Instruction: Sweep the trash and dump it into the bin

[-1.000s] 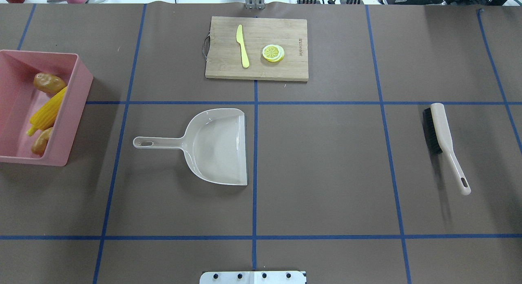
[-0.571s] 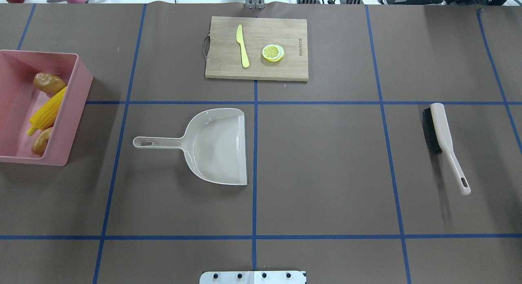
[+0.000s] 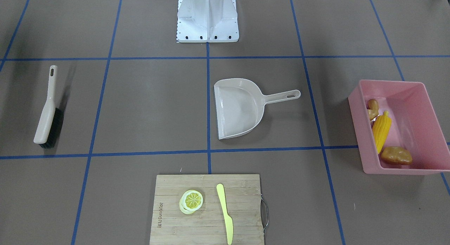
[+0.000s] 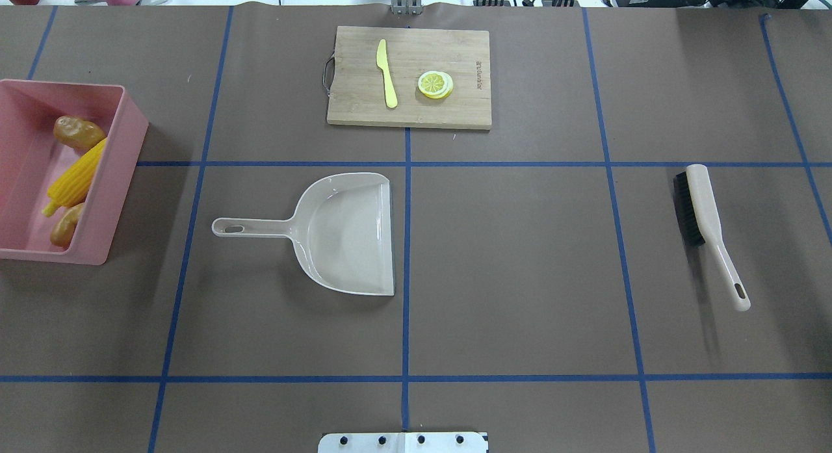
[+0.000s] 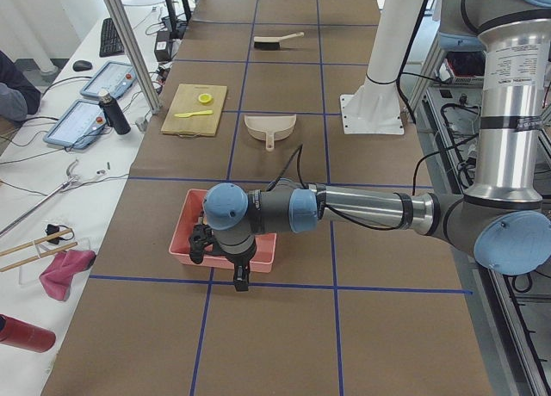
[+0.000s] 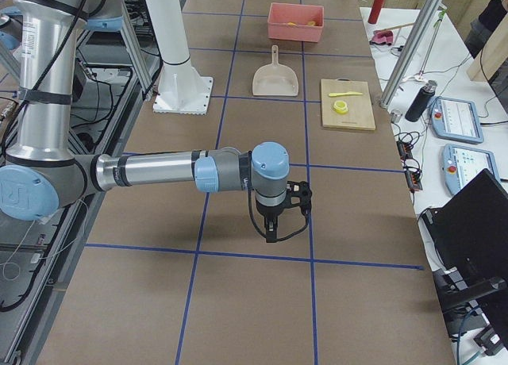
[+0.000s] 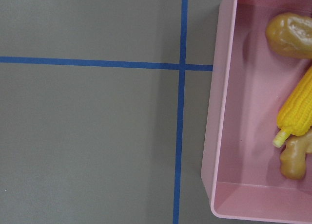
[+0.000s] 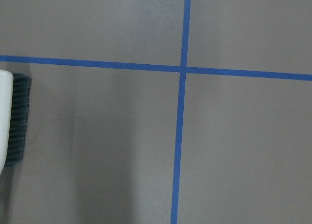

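Note:
The pink bin (image 4: 114, 180) stands at the table's left edge and holds all the trash: the corn cob (image 4: 77, 178), the potato (image 4: 78, 132) and the ginger root (image 4: 65, 224). The left wrist view shows the bin (image 7: 219, 112) with corn (image 7: 298, 107), potato (image 7: 291, 35) and ginger (image 7: 295, 158) inside. My left gripper (image 5: 242, 281) hangs above the table beside the bin (image 5: 185, 241), seen only in the exterior left view; I cannot tell its state. My right gripper (image 6: 270, 234) shows only in the exterior right view, over the table; I cannot tell its state.
The beige dustpan (image 4: 344, 232) lies empty near the middle, handle pointing left. The brush (image 4: 705, 212) lies at the right; its bristles show in the right wrist view (image 8: 19, 117). A wooden cutting board (image 4: 468, 50) at the back carries a plastic knife (image 4: 388, 73) and lemon slices (image 4: 435, 84).

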